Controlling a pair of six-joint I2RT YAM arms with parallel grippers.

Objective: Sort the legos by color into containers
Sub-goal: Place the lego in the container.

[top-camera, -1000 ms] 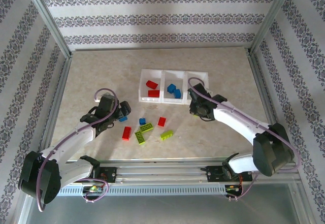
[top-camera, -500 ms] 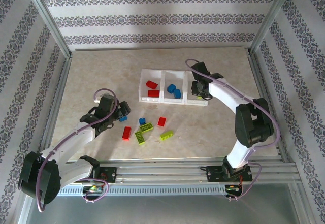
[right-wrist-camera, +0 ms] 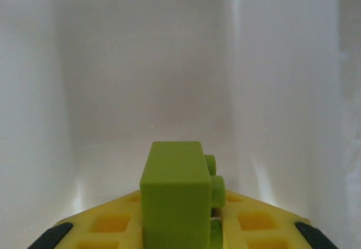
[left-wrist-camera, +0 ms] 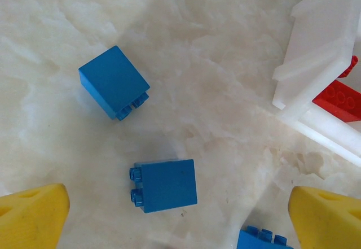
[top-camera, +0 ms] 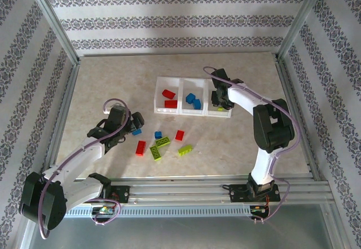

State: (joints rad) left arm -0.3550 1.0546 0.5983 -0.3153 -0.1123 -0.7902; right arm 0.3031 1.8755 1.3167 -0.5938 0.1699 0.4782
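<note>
The containers are a clear whitish tray point(top-camera: 180, 80) with three compartments: red legos point(top-camera: 168, 99) on the left, blue legos point(top-camera: 193, 100) in the middle. My right gripper point(top-camera: 219, 103) hangs down inside the right compartment, shut on a lime green lego point(right-wrist-camera: 175, 198) with white walls point(right-wrist-camera: 141, 62) all around it. My left gripper point(left-wrist-camera: 180, 221) stands open a hand's width above the table, over a blue lego point(left-wrist-camera: 165, 184). A second blue lego point(left-wrist-camera: 114, 82) lies beyond it, and a third point(left-wrist-camera: 259, 240) sits by the right finger.
Loose legos lie in front of the tray: a blue one point(top-camera: 158, 135), two red ones point(top-camera: 179, 135) point(top-camera: 140, 148) and three lime green ones point(top-camera: 163, 142) point(top-camera: 155, 153) point(top-camera: 185, 149). The tray's left corner point(left-wrist-camera: 321, 62) is close to my left gripper's right side.
My right arm has swung from in front of the tray to over the right compartment and dipped the green lego into it. The left arm has barely moved.
</note>
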